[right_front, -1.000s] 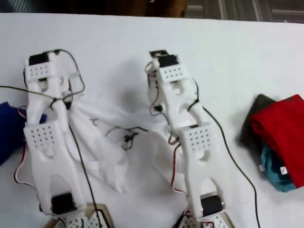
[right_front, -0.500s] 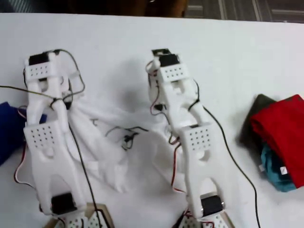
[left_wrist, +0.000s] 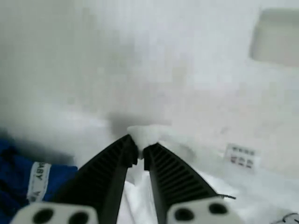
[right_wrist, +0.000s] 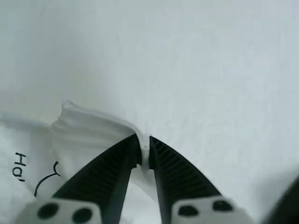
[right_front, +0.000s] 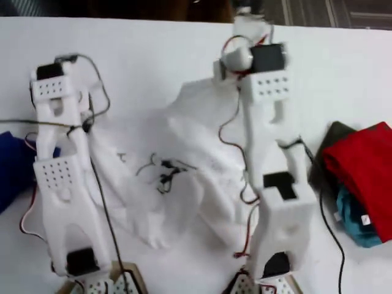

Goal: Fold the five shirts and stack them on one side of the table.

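A white shirt [right_front: 165,177] with a black line print lies crumpled and half spread mid-table, with one edge pinched in the left gripper [left_wrist: 140,151] and another in the right gripper [right_wrist: 144,156]. A blue shirt [right_front: 12,168] lies at the left edge. At the right, a red shirt [right_front: 361,165] tops a teal shirt [right_front: 352,214] and a dark shirt [right_front: 327,147].

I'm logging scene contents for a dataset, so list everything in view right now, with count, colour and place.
white shirt: 1, white with dark print, rumpled mid-table between the arms
blue shirt: 1, blue, at the table's left edge
red shirt: 1, red, on top of the pile at the table's right side
teal shirt: 1, teal, under the red shirt
dark shirt: 1, dark grey, partly under the red shirt
table: 1, white
left arm: 1, white
right arm: 1, white
left gripper: 1, black, shut on the white shirt's edge
right gripper: 1, black, shut on the white shirt's edge
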`<state>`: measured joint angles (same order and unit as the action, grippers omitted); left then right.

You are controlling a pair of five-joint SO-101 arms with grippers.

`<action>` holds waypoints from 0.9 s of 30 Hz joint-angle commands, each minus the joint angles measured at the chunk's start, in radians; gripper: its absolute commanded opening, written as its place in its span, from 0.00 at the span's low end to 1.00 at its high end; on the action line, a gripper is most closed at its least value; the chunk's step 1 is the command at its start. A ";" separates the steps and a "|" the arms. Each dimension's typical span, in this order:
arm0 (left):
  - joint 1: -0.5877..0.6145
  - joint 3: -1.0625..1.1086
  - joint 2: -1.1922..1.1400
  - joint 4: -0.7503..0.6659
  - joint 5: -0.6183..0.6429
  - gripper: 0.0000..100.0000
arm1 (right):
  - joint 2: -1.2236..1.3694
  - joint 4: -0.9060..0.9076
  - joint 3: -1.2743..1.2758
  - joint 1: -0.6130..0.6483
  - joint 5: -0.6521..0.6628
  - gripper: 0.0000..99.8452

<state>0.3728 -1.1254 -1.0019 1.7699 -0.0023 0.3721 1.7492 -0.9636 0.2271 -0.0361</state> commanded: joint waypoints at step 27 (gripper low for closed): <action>-0.009 -0.111 1.117 0.018 -0.069 0.02 | -0.814 -0.147 -0.041 -0.277 0.112 0.02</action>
<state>0.3606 -1.2068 -0.0107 1.7729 -0.0683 -0.3644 1.6510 -0.9759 -0.0184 0.0284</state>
